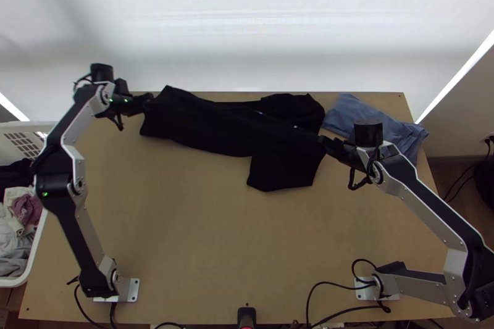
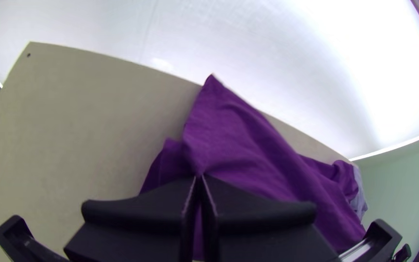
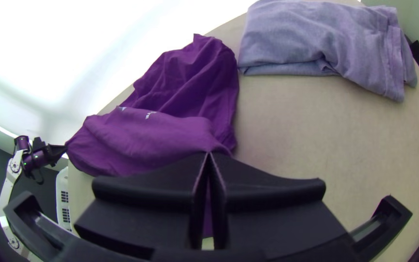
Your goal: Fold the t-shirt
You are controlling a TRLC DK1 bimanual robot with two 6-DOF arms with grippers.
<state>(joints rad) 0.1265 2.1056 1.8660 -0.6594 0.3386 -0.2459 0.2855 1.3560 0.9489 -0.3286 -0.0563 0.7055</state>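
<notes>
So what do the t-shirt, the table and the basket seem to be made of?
The t-shirt looks like soft matte fabric, perhaps cotton knit: it drapes in loose creases. The table seems light wood or board, dull-finished, with an even tan surface. The basket is probably smooth plastic, judging by its slotted white wall.

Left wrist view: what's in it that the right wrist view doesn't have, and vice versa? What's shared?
Left wrist view: a small dark hole near a corner of the table.
Right wrist view: light print marks on the t-shirt; the left arm's pale links.
Both: t-shirt, table, blue-grey cloth, left gripper.
</notes>
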